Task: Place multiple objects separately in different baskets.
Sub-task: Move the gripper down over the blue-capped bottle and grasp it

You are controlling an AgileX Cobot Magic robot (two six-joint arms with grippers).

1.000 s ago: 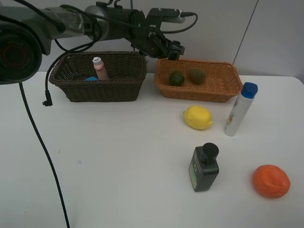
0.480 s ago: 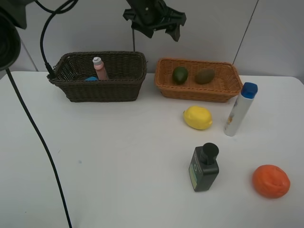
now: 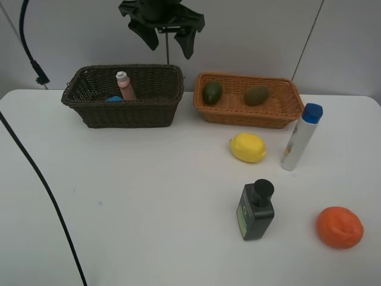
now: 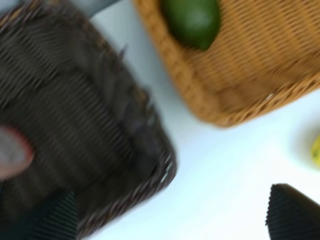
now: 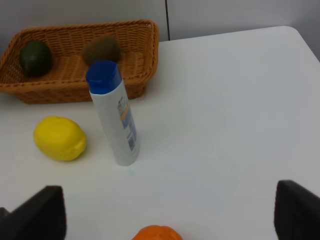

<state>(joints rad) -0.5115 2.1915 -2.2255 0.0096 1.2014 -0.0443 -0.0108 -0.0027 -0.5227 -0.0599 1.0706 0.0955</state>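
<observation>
My left gripper [image 3: 166,37] hangs open and empty, high above the gap between the two baskets. The dark brown basket [image 3: 125,113] holds the pink bottle [image 3: 124,85]. The orange-tan basket [image 3: 250,117] holds the dark green fruit [image 3: 211,92] and the kiwi [image 3: 256,95]. On the table stand or lie the lemon [image 3: 247,147], the white blue-capped tube [image 3: 300,137], the dark green bottle [image 3: 256,210] and the orange [image 3: 339,227]. My right gripper [image 5: 167,215] is open, set back from the tube [image 5: 112,112]. The black block is hidden.
A blue thing [image 3: 113,99] lies in the dark basket beside the pink bottle. A black cable [image 3: 41,179] runs down the table's left side. The grey wall stands just behind both baskets. The left wrist view shows the green fruit [image 4: 192,17] and both basket corners.
My left gripper has swung left, from above the orange-tan basket to above the gap between the baskets. The dark green fruit has rolled left inside its basket.
</observation>
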